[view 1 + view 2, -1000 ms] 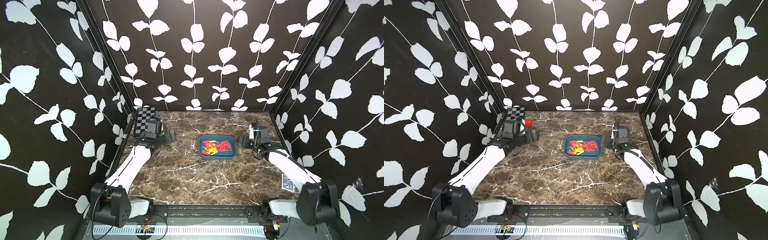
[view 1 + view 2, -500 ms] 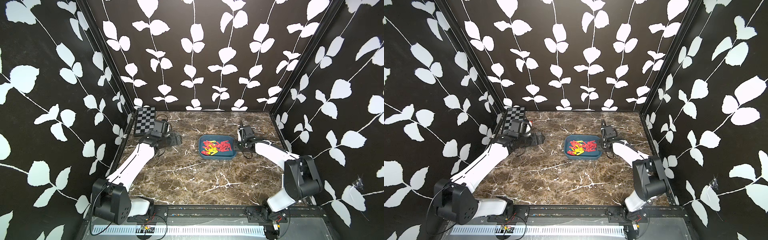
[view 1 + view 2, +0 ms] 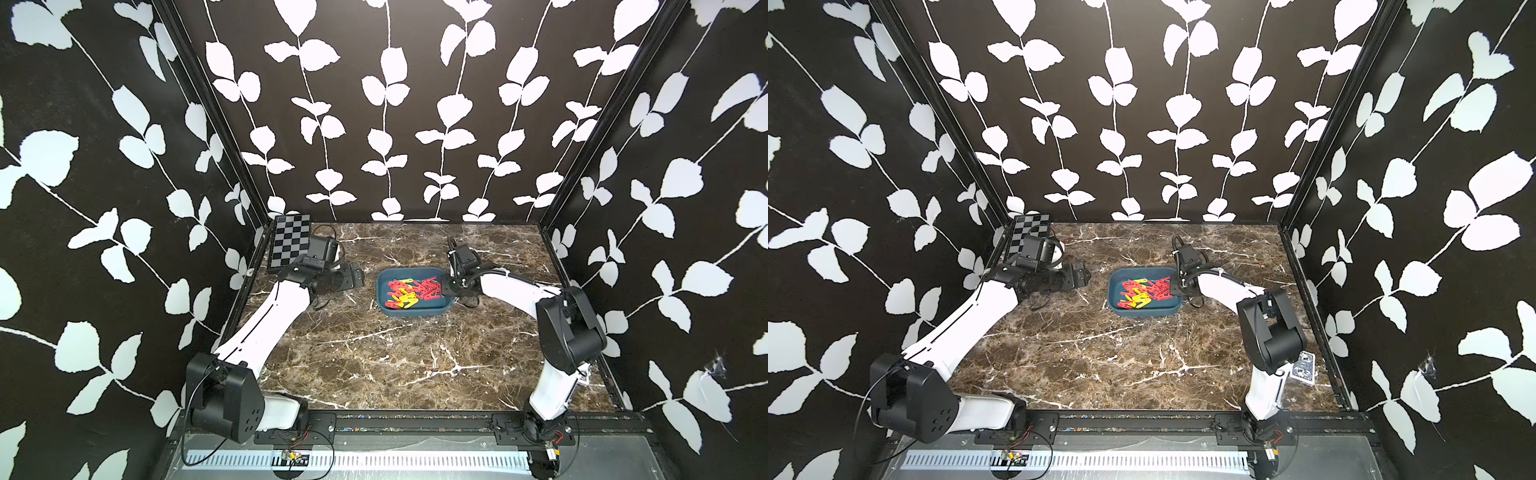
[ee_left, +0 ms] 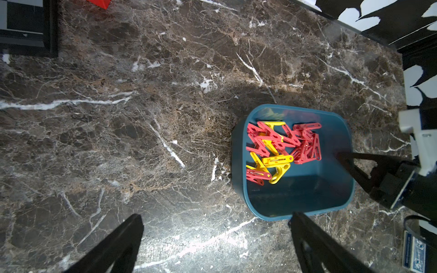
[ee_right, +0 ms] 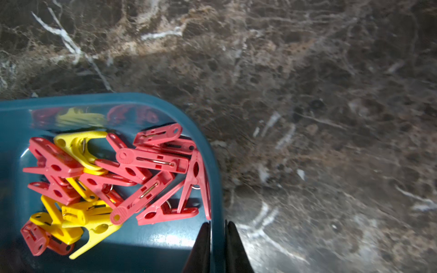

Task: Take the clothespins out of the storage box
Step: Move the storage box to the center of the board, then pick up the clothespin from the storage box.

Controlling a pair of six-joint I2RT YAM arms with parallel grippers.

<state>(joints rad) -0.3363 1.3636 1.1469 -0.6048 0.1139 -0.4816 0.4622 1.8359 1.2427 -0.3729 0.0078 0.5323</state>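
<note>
Now, R claw [image 5: 218, 224] clamped on storage box [image 5: 94, 98] rim, arm outstretched, L claw [image 4: 216, 216] apart.

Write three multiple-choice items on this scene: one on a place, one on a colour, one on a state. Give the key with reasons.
1. Where are the clothespins?
A. scattered outside any container
B. half in, half out of a container
C. heaped inside the storage box

2. What colours are the clothespins?
A. red and yellow
B. green and white
C. all blue

3. What state is the right gripper in?
A. wide open in the air
B. shut on the storage box's rim
C. shut on a clothespin

Key:
1 C, since the left wrist view shows every one within the box walls.
2 A, since mostly red ones and a few yellow ones show in both wrist views.
3 B, since the right wrist view shows its fingers pinching the rim, one inside and one outside.
</note>
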